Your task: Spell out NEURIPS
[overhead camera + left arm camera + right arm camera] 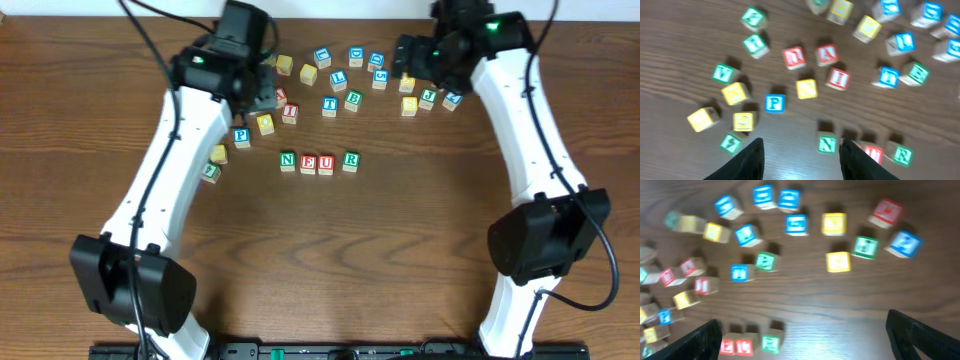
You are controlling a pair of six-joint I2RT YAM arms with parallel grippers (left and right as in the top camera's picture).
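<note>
A row of letter blocks on the wooden table reads N [288, 160], E [308, 163], U [326, 164], R [350, 160]. The N [827, 143] and R [901, 154] also show in the left wrist view. A red I block [290, 113] [838, 78] and a blue P block [241, 137] [774, 103] lie up and left of the row. My left gripper [265, 95] [802, 147] is open and empty, above the left cluster. My right gripper [405, 55] [805, 330] is wide open and empty, above the back right cluster.
Many loose blocks are scattered along the back of the table: yellow and green ones at the left [214, 160], blue and green ones in the middle [338, 80], and several at the right [428, 98]. A blue block [796, 224] lies among them in the right wrist view.
</note>
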